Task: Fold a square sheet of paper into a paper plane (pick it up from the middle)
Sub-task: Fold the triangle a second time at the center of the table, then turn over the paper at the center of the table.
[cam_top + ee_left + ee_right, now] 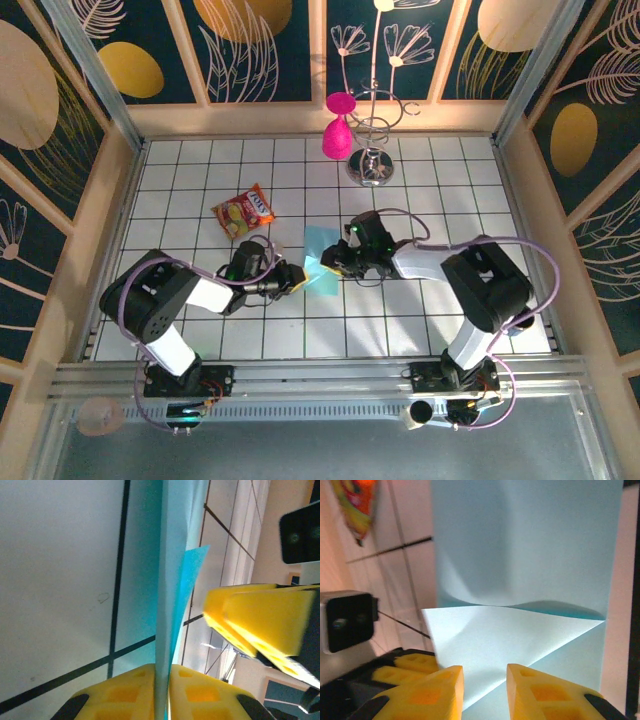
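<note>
White tiled tabletop (200, 170), part-folded square sheet of paper (322, 245) pinched in left gripper (162, 680), right gripper (485, 677) parted just right of it.

Matt square sheet of paper (520, 545) (thin, smooth); glossy tiled table (420, 180)

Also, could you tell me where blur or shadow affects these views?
Left wrist: the blue paper close to the lens is soft, and the right gripper's fingers smear. Right wrist: dark shadow along the paper's folded flap. Top external: sharp throughout.
</note>
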Robot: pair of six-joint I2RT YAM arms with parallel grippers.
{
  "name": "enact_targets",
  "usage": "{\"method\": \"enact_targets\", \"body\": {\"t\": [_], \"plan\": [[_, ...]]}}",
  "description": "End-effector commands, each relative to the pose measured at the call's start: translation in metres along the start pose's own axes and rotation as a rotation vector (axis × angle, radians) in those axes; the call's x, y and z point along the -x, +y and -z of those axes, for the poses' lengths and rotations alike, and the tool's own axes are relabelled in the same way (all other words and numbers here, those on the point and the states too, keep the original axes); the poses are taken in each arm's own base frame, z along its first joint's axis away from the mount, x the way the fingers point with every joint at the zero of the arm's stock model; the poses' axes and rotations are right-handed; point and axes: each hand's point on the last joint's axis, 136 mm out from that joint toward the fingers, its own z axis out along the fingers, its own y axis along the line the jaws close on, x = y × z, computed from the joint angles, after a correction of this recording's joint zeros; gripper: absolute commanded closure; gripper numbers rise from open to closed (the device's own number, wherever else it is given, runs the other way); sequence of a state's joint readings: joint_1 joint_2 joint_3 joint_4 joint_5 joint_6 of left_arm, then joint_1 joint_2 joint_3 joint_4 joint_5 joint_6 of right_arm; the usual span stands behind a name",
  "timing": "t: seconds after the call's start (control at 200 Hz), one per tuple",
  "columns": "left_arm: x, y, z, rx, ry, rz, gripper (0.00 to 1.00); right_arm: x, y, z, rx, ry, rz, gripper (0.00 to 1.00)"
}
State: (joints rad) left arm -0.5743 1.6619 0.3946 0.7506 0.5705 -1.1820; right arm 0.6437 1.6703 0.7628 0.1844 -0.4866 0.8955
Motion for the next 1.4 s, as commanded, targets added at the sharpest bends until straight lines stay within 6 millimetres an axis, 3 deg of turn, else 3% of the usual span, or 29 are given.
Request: {"method": "enact_targets", "body": {"t": [0.0, 0.165, 0.29, 0.4, 0.551, 0.666, 0.751, 0.771, 0.851, 0.991, 1.161, 1.391], "plan": [[0.003, -0.008, 0.005, -0.006, -0.019, -0.021, 0.87, 0.022, 0.015, 0.023, 0.036, -0.122, 0.028, 0.71], [0.01, -0.01, 0.011, 0.076, -0.038, -0.078, 0.89, 0.039, 0.019, 0.046, -0.006, -0.229, 0.068, 0.71], [0.027, -0.017, 0.023, 0.216, -0.084, -0.196, 0.9, 0.05, 0.021, 0.061, -0.031, -0.304, 0.087, 0.71], [0.048, -0.018, 0.047, 0.433, -0.135, -0.313, 0.9, 0.058, 0.02, 0.072, -0.048, -0.352, 0.094, 0.71], [0.082, -0.035, 0.092, 0.711, -0.213, -0.476, 0.9, 0.068, 0.019, 0.088, -0.069, -0.416, 0.099, 0.71], [0.113, -0.06, 0.124, 0.888, -0.312, -0.562, 0.9, 0.073, 0.015, 0.1, -0.084, -0.458, 0.096, 0.71], [0.128, -0.064, 0.141, 1.053, -0.367, -0.612, 0.9, 0.07, 0.014, 0.105, -0.085, -0.468, 0.095, 0.71], [0.131, -0.065, 0.144, 1.095, -0.377, -0.626, 0.9, 0.077, 0.008, 0.112, -0.093, -0.492, 0.076, 0.71], [0.136, -0.062, 0.147, 1.24, -0.398, -0.674, 0.89, 0.079, 0.002, 0.122, -0.099, -0.519, 0.059, 0.71], [0.133, -0.05, 0.119, 1.363, -0.378, -0.741, 0.89, 0.082, -0.012, 0.137, -0.117, -0.559, 0.019, 0.71], [0.107, -0.027, 0.073, 1.385, -0.25, -0.789, 0.89, 0.081, -0.033, 0.153, -0.151, -0.607, -0.042, 0.71], [0.063, -0.018, -0.007, 1.037, -0.096, -0.716, 0.8, 0.078, -0.053, 0.158, -0.175, -0.62, -0.1, 0.71]]}}
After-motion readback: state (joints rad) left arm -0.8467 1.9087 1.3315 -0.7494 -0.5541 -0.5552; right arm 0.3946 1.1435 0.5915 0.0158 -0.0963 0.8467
